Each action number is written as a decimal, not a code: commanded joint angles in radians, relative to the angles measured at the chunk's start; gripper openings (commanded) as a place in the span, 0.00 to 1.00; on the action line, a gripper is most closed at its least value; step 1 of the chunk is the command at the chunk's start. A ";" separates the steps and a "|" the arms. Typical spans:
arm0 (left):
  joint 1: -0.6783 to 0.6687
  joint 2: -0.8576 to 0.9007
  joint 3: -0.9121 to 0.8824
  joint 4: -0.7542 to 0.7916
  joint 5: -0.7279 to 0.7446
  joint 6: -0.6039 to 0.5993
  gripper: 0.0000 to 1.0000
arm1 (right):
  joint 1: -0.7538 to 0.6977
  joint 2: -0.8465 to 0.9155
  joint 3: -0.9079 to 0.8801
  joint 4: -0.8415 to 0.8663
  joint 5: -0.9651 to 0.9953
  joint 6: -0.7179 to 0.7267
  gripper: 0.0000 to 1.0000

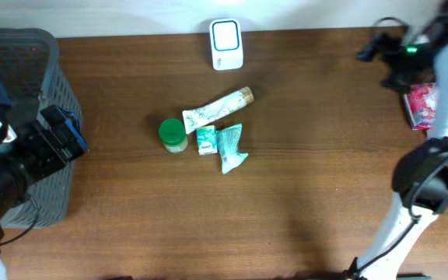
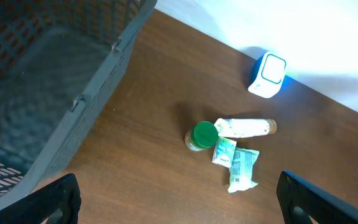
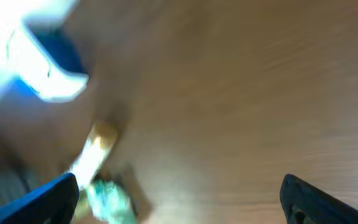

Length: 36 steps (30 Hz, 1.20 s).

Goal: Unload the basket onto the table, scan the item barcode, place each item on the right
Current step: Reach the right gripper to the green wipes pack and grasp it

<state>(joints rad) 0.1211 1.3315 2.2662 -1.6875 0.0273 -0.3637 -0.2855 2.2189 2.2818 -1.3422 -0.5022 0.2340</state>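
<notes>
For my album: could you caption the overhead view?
Green-lidded jar, tube and packets huddle together, white scanner beyond, grey basket at left.

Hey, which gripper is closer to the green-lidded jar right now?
Left. The left gripper hangs beside the grey basket, a short stretch of table from the green-lidded jar; the right gripper is far across the table, past the tube.

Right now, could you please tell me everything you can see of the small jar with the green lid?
The jar is small and round, with a green lid and a pale, see-through-looking body showing something brownish. It stands upright, lid on, on the wooden table at the edge of the cluster of items. The white end of the tube beside it appears to touch it.
</notes>
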 commanded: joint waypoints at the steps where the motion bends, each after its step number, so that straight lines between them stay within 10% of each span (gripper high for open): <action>1: 0.006 0.000 -0.001 0.000 0.007 -0.010 0.99 | 0.182 -0.004 -0.025 -0.074 0.122 -0.171 0.99; 7: 0.006 0.001 -0.001 0.000 0.007 -0.010 0.99 | 0.467 -0.004 -0.336 0.032 0.258 -0.178 0.99; 14: 0.006 0.002 -0.001 0.000 0.007 -0.010 0.99 | 0.517 -0.004 -0.656 0.358 -0.309 -0.309 0.94; 23: 0.006 0.002 -0.001 0.000 0.007 -0.010 0.99 | 0.535 -0.002 -0.726 0.475 -0.351 -0.251 0.59; 36: 0.006 0.002 -0.001 0.000 0.007 -0.010 0.99 | 0.637 0.000 -0.735 0.562 -0.183 -0.068 0.56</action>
<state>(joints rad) 0.1211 1.3331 2.2662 -1.6878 0.0273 -0.3637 0.3363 2.2265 1.5539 -0.7799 -0.7521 0.1539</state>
